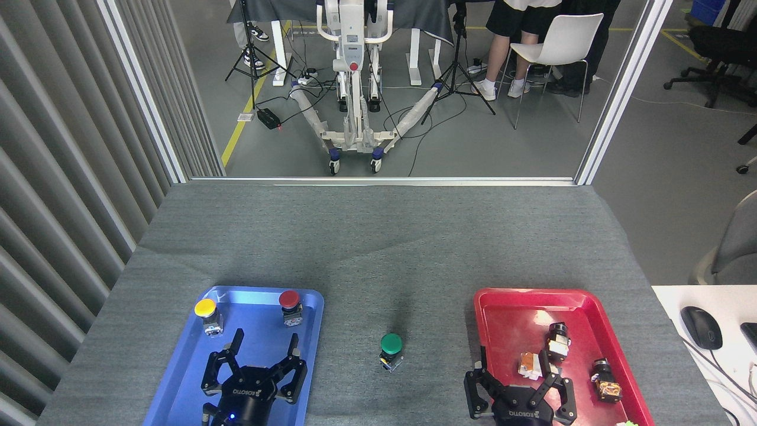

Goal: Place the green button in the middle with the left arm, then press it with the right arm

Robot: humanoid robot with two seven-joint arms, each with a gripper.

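Blue tray (177,378) holding yellow button (206,309) and red button (289,300), red tray (508,302)

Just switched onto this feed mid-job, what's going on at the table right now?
The green button stands upright on the bare grey cloth between the blue tray and the red tray, with nothing holding it. The left pincer is open above the blue tray, near the yellow button and red button. The right pincer is open at the red tray's near left corner. The press is not yet done.
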